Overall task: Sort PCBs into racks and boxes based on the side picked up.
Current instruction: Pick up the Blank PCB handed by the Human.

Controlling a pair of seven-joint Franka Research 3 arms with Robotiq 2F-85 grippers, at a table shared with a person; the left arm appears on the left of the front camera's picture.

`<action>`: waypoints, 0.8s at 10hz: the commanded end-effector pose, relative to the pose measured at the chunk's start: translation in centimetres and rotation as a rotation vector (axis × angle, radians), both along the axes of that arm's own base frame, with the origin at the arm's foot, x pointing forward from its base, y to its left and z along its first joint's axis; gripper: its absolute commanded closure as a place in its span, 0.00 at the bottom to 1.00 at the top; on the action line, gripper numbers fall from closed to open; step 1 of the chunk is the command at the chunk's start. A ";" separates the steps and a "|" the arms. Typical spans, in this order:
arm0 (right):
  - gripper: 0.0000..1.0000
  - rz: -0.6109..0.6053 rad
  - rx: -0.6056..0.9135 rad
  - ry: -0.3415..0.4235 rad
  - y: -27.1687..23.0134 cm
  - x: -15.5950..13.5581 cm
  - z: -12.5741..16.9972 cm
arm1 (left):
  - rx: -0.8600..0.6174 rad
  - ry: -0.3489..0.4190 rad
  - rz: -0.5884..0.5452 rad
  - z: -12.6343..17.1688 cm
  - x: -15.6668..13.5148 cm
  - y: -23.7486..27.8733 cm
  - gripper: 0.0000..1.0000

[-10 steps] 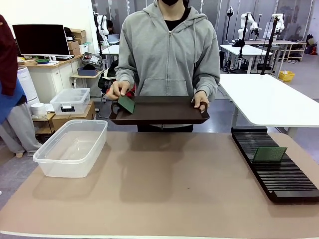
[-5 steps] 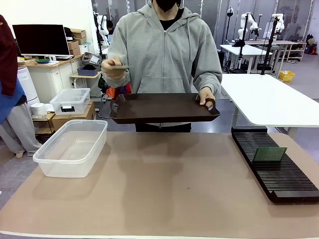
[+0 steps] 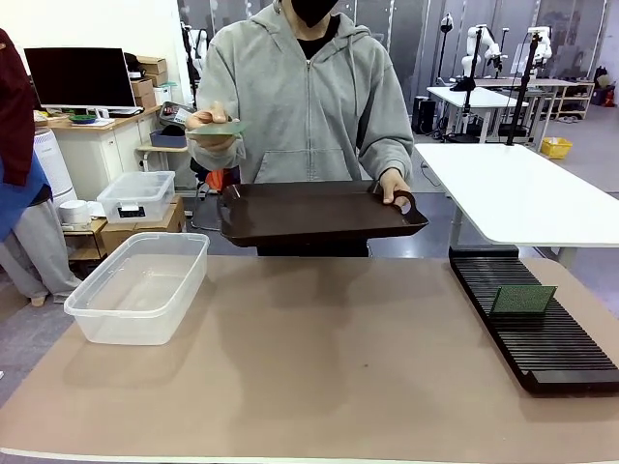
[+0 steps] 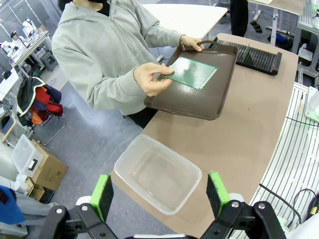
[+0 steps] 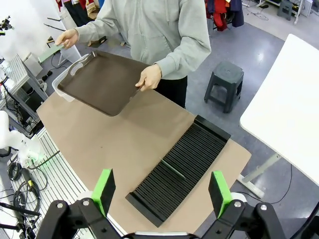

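Left gripper (image 4: 160, 193) and right gripper (image 5: 162, 190) both have fingers spread wide, nothing held. Tub (image 3: 140, 285) is on the left. Rack (image 3: 532, 333) on the right has one PCB (image 3: 522, 300) standing in it. Far side, a hand (image 3: 207, 117) holds the second PCB (image 3: 222, 127) flat above the tray (image 3: 319, 211).

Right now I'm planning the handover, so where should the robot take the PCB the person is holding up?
Probably the free end of the PCB, opposite the person's hand. It is thin and held flat, so come in level toward that end, one finger above, one below.
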State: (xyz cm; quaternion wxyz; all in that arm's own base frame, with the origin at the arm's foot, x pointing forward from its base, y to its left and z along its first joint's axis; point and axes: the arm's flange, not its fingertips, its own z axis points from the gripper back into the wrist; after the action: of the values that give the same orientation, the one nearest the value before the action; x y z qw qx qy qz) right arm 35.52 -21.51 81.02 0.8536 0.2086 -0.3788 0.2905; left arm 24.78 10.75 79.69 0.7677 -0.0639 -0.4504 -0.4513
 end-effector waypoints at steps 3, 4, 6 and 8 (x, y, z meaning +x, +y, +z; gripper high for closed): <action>0.00 0.008 0.012 0.000 0.1 -0.2 0.0 | -0.004 -0.004 -0.018 -0.2 0.0 -0.1 0.00; 0.00 0.008 0.012 0.000 0.1 -0.2 0.0 | -0.004 -0.004 -0.018 -0.2 0.0 -0.1 0.00; 0.00 0.008 0.012 0.000 0.1 -0.2 0.0 | -0.004 -0.004 -0.018 -0.2 0.0 -0.1 0.00; 0.00 0.008 0.012 0.000 0.1 -0.2 0.0 | -0.004 -0.004 -0.018 -0.2 0.0 -0.1 0.00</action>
State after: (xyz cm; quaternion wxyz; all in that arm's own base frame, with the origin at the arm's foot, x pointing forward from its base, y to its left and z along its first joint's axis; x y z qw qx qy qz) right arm 35.52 -21.50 81.02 0.8536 0.2086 -0.3787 0.2906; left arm 24.78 10.75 79.69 0.7677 -0.0639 -0.4504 -0.4513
